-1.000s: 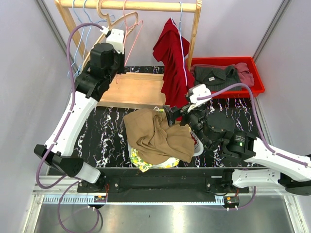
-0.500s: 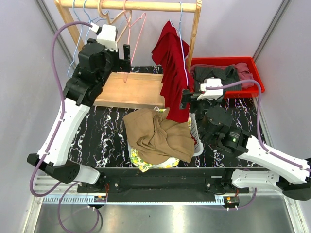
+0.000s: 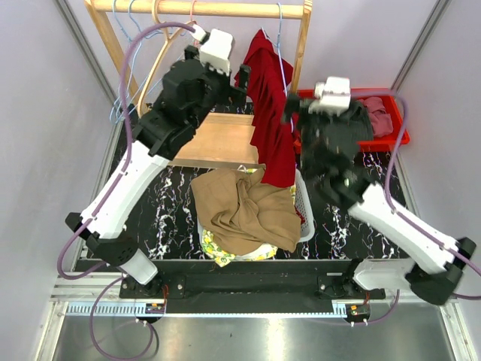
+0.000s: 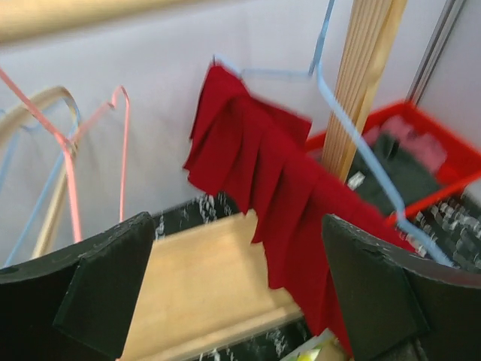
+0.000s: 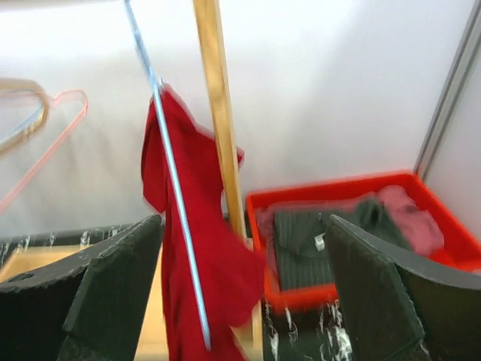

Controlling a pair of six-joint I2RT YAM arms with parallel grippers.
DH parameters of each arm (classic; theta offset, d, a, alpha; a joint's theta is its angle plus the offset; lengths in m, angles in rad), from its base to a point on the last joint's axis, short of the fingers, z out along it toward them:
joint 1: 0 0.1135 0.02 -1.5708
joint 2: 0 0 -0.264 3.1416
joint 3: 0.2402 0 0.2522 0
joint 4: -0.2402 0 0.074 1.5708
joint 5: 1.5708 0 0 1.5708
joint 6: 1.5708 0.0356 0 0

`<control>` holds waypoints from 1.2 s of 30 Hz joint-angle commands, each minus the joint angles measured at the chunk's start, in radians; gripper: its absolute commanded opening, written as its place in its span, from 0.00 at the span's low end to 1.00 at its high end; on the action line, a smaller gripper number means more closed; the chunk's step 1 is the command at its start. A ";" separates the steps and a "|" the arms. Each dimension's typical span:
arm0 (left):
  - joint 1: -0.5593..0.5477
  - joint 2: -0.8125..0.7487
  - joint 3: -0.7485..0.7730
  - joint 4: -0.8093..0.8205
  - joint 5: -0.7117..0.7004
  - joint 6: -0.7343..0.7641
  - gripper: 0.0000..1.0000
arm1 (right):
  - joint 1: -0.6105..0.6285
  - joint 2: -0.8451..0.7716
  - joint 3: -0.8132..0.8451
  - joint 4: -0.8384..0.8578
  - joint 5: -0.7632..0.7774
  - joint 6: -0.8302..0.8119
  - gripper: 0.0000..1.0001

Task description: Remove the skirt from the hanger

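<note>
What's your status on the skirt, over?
Left gripper open, right gripper open, both empty. Red skirt on blue hanger. Wooden post beside it.

Bright, even light, soft shadows; overhead view sharp except the blurred right arm, wrist views motion-blurred, red skirt [image 4: 263, 188] smeared

A red pleated skirt [image 3: 272, 120] is hanging on a light blue wire hanger [image 3: 283, 71], which is hooking over the far right end of a wooden rail. The skirt is drooping long and bunched, slanting downward.
</note>
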 commanded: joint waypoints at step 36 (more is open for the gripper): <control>0.010 -0.267 -0.323 0.002 -0.008 0.136 0.99 | -0.354 0.611 0.788 -0.605 -0.629 0.230 0.49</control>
